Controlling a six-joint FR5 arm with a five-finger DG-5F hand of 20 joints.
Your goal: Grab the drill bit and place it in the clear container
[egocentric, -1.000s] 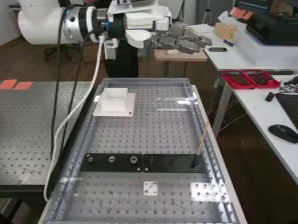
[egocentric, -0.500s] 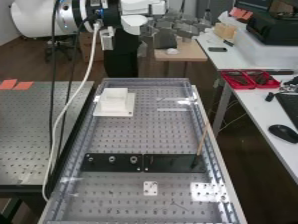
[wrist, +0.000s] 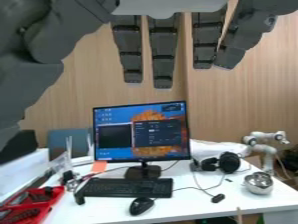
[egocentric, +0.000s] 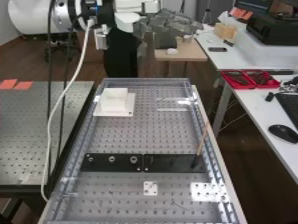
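Observation:
The hand [egocentric: 167, 24] is raised beyond the bench's far end in the high view, well above the plate. Its dark grey fingers hang straight in the wrist view, where the hand [wrist: 163, 50] stands open and holds nothing. On the bench, small round metal pieces [egocentric: 112, 159] sit in a black strip; whether one is the drill bit I cannot tell. A thin brown stick [egocentric: 202, 138] leans at the right end of the second black strip. Faint transparent edges [egocentric: 174, 109] at the far right of the plate look like the clear container.
A white square block [egocentric: 114, 101] stands at the plate's far left. Red trays [egocentric: 250, 79] and a mouse [egocentric: 284, 133] lie on the right-hand table. In the wrist view there are a monitor [wrist: 141, 132], a keyboard [wrist: 126, 187] and a metal bowl [wrist: 258, 183].
The arm and hand have moved up and a little to the left in the high view. The hand's fingers remain open, and the things on the bench have not moved.

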